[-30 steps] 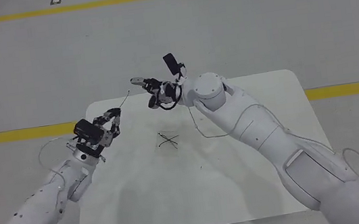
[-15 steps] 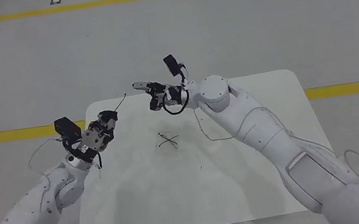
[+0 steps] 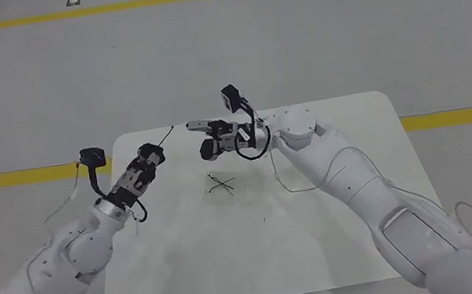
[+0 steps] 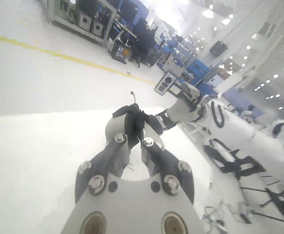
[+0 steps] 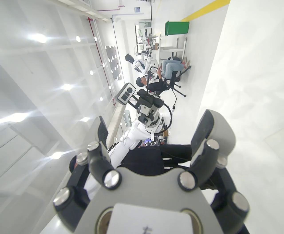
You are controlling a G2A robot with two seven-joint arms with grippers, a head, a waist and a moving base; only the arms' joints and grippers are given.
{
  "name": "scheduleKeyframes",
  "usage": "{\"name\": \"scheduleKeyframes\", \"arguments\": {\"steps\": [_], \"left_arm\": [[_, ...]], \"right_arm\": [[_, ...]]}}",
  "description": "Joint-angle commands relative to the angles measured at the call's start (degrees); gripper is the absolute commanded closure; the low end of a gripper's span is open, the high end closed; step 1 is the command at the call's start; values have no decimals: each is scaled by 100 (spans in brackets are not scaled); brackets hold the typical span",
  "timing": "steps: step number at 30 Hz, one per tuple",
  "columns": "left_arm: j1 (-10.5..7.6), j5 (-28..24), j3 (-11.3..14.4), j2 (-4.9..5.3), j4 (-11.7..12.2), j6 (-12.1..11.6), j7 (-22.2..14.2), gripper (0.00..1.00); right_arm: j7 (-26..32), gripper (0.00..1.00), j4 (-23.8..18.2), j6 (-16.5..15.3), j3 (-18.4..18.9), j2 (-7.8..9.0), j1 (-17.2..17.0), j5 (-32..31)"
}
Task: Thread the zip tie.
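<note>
Zip tie (image 4: 133,99) tight between tips of left claw (image 4: 134,113); right claw (image 5: 155,124) wide open.

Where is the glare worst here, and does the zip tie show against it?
Left wrist view: ceiling lights bloom and the table washes out to white, yet the zip tie in the left gripper stands out dark. Right wrist view: lamps flare into streaks. Top view: even light, no glare; the zip tie is a thin dark line.
</note>
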Motion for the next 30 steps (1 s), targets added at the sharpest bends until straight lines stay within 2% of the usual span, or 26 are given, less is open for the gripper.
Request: {"name": "scheduleKeyframes", "arguments": {"steps": [1, 2, 3, 4, 11, 13, 15, 19, 25, 26, 30], "left_arm": [[59, -741, -143, 30, -139, 0, -547, 100], [89, -1078, -235, 33, -193, 0, -829, 100], [150, -1570, -359, 28, -235, 0, -1379, 100], [153, -1652, -405, 26, -227, 0, -1521, 100], [153, -1652, -405, 26, -227, 0, -1521, 100], [158, -1914, -363, -1, -274, 0, -1802, 100], [140, -2434, -415, -25, -152, 0, -2128, 100], [167, -3625, -658, -73, 30, 0, -3102, 100], [401, -5179, -1180, -223, 441, 0, -4686, 100], [401, -5150, -1291, -253, 604, 0, -4970, 100], [389, -5027, -1328, -258, 646, 0, -4973, 100]], "right_arm": [[106, 0, 123, -68, -36, -50, 41, 112], [157, 0, 188, -139, -49, -81, 62, 192], [-7, 0, 353, -294, -37, -115, 111, 218], [-7, 0, 353, -294, -37, -115, 111, 218], [-7, 0, 353, -294, -37, -115, 111, 218], [-58, 0, 272, -277, 31, -116, -32, 417], [111, 0, 244, -331, 132, -106, -120, 632], [667, 0, 368, -429, 247, -108, -176, 962], [1183, 0, 705, -651, 197, -233, -91, 1294], [1183, 0, 705, -651, 197, -233, -91, 1294], [1183, 0, 705, -651, 197, -233, -91, 1294]]}}
